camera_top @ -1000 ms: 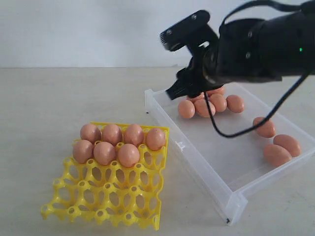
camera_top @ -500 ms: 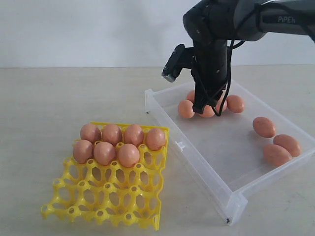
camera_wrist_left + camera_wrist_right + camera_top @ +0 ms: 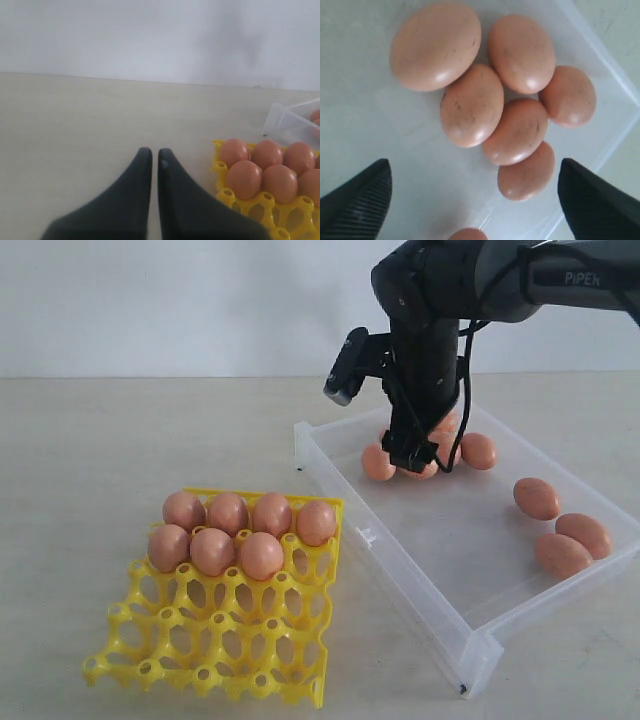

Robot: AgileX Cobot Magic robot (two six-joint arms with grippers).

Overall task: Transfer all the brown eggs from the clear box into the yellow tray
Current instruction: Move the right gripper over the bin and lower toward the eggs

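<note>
Since a moment ago the right arm has swung round. Now the right gripper (image 3: 411, 454) points straight down over a bunch of brown eggs (image 3: 378, 461) at the far end of the clear box (image 3: 420, 550). Its fingers are spread wide and hold no egg. Three more eggs lie by the box's right wall. Seven eggs sit in the far rows of the yellow tray (image 3: 220, 645), left of the box. The left gripper (image 3: 154, 152) is closed and empty, above the table (image 3: 90, 440) near the tray.

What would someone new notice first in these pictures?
The black right end effector, jaws wide open, hanging over a cluster of brown eggs at the far end of the clear box. Next, the bright yellow tray left of the box, with seven more brown eggs filling its far cups.
</note>
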